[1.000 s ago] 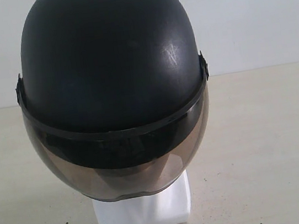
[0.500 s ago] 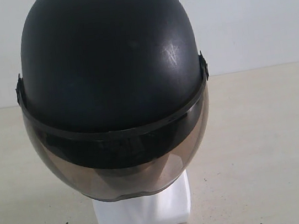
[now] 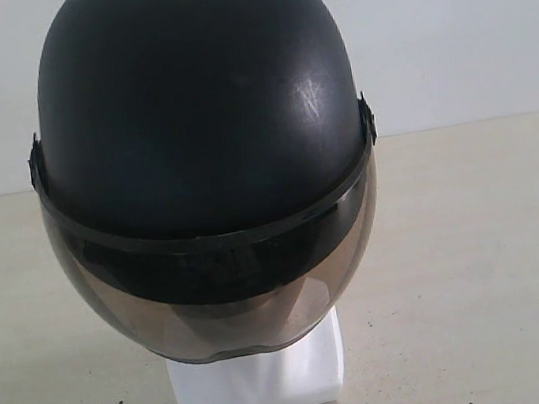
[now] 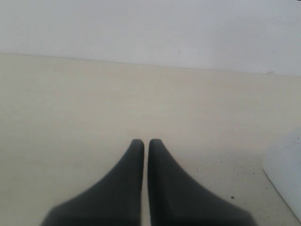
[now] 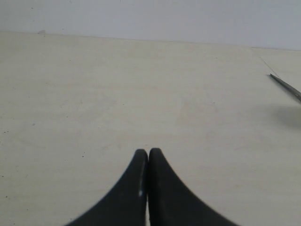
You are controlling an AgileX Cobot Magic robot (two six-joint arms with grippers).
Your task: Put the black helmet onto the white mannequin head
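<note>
Pale speckled tabletop, plain white wall behind, loads of bare room all round. Matte black helmet, rounded with a small scuff, sits on the white mannequin head, smoky curved visor over the face, only its squarish bottom showing. Left pincer and right pincer both clenched tight over bare table; a white corner lies near the left one.

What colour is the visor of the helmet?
The visor of the black helmet is smoky see-through brown-grey, best seen in the exterior view.
</note>
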